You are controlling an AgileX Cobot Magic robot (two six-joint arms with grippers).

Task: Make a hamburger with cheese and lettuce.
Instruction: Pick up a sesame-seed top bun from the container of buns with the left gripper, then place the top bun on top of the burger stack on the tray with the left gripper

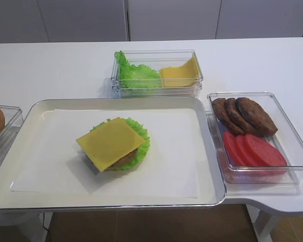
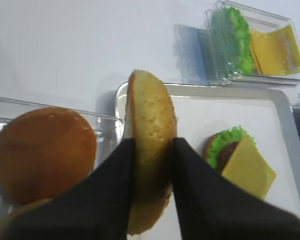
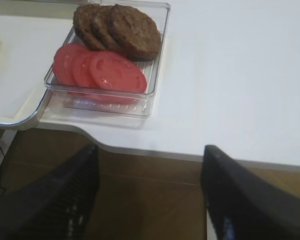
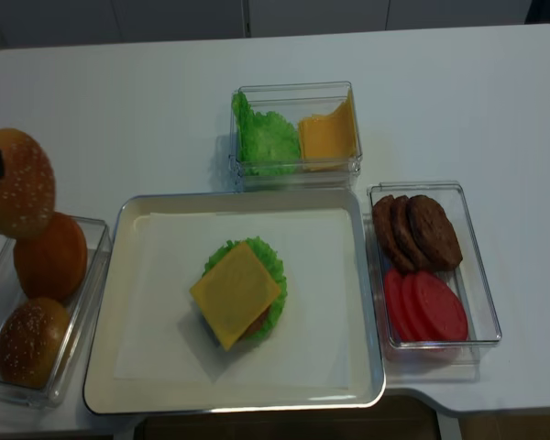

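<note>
On the tray (image 1: 116, 101) lies the open hamburger stack: the lettuce (image 1: 142, 146) on a bun bottom, a brown patty (image 1: 125, 159) on it, and the square yellow cheese (image 1: 110, 142) on top. The stack also shows in the left wrist view as cheese (image 2: 248, 167) over lettuce (image 2: 225, 140). My left gripper (image 2: 151, 145) is shut on a sesame bun top (image 2: 150, 120), held on edge. That bun (image 4: 18, 183) hangs above the bun bin, left of the tray. My right gripper (image 3: 150, 190) is open and empty, out past the table's front edge.
A clear bin (image 4: 93, 275) at the left holds two more buns (image 4: 50, 257). Behind the tray, another bin (image 1: 156, 52) has a lettuce clump and bent cheese slices. The bin on the right (image 1: 293, 136) holds bare patties (image 1: 245, 115) and tomato slices (image 1: 252, 150).
</note>
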